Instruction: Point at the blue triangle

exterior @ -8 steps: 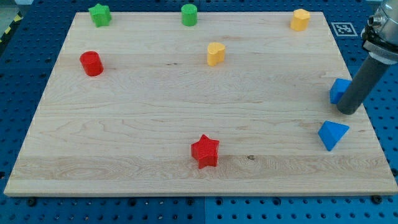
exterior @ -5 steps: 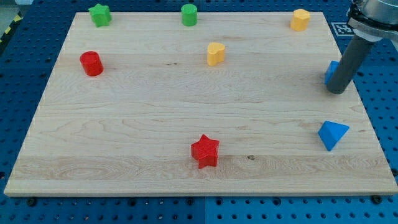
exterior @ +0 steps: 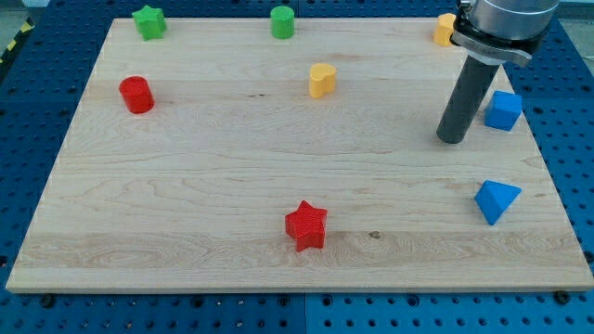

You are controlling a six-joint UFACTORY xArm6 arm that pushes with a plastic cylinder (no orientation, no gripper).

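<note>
The blue triangle (exterior: 496, 200) lies near the board's right edge, low in the view. My tip (exterior: 452, 139) rests on the board above and to the left of it, well apart from it. A blue cube (exterior: 504, 110) sits just to the right of the rod, with a small gap between them.
On the wooden board (exterior: 186, 204) are a red star (exterior: 306, 225), a red cylinder (exterior: 136, 95), a green star (exterior: 148, 21), a green cylinder (exterior: 282, 21), a yellow heart (exterior: 321, 80) and a yellow block (exterior: 445, 29) partly behind the arm.
My tip has moved left and up, from the right edge onto the board. The blue cube, pushed up a little, is now uncovered to the rod's right. The triangle has not moved.
</note>
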